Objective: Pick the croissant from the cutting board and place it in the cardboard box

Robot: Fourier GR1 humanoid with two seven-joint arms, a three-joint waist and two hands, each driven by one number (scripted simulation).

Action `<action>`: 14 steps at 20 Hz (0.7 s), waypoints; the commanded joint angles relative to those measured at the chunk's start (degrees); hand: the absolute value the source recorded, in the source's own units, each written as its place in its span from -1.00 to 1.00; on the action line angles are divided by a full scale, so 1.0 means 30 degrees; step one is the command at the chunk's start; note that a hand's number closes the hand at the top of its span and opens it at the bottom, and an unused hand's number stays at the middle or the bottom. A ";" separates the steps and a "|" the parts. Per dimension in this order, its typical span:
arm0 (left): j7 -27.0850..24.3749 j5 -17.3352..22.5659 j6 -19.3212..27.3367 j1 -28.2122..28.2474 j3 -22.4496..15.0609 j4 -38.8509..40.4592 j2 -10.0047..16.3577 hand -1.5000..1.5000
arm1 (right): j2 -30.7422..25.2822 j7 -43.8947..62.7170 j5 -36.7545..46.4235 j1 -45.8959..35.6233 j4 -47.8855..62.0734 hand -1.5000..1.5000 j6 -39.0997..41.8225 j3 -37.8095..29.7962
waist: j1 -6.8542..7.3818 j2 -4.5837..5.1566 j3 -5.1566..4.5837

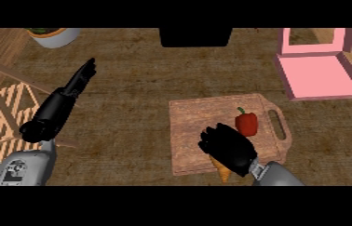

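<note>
Right hand [228, 148] curled on croissant [222, 170], on board [196, 113] | pepper [246, 123] beside | left hand [65, 97] straight, left of board

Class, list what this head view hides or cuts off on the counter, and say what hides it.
Croissant: head view, mostly hidden under the right robot hand; only one end shows.
Pink box: cut off by the right edge.
Plant pot: cut off by the top edge.
Dark object, top centre: cut off, unidentifiable.
</note>
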 commanded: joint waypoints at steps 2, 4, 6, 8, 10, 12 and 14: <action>0.0106 0.0272 -0.0042 -0.0094 0.0542 0.0133 0.0282 0.00 | -0.3049 -0.7447 -0.3450 0.1965 -0.3248 1.00 -0.2725 0.0323 | -0.0514 0.0025 0.0080; 0.0106 0.0045 0.0035 0.0169 0.0273 0.0059 0.0146 0.00 | -0.5236 -0.9936 -0.4963 0.2430 -0.4469 1.00 -0.3481 -0.0977 | -0.0750 -0.0027 0.0061; 0.0111 0.0486 -0.0229 0.0388 0.0717 -0.0073 0.0425 0.00 | -0.7109 -1.2023 -0.6299 0.2885 -0.5795 1.00 -0.4527 -0.2548 | -0.0740 -0.0102 0.0039; -0.0392 0.0032 -0.0128 0.0481 0.0356 0.0238 0.0284 0.00 | -0.8739 -1.4158 -0.8046 0.3610 -0.6559 1.00 -0.5375 -0.4242 | -0.0942 -0.0032 0.0023; -0.0059 0.0125 0.0046 0.0621 0.0628 -0.0400 0.0384 0.00 | -1.0257 -1.5786 -1.0794 0.4518 -0.6984 1.00 -0.5096 -0.6400 | -0.0737 -0.0080 0.0014; -0.0553 -0.0172 0.0237 0.1256 0.0404 -0.0501 0.0181 0.00 | -1.0972 -1.6468 -1.3745 0.5032 -0.6592 1.00 -0.4629 -0.8958 | -0.0729 -0.0068 0.0004; 0.0678 0.0172 0.0071 0.0388 0.0469 -0.0760 0.0185 0.00 | -1.1075 -1.6093 -1.6391 0.5100 -0.5916 1.00 -0.3621 -1.1161 | -0.0762 -0.0094 0.0006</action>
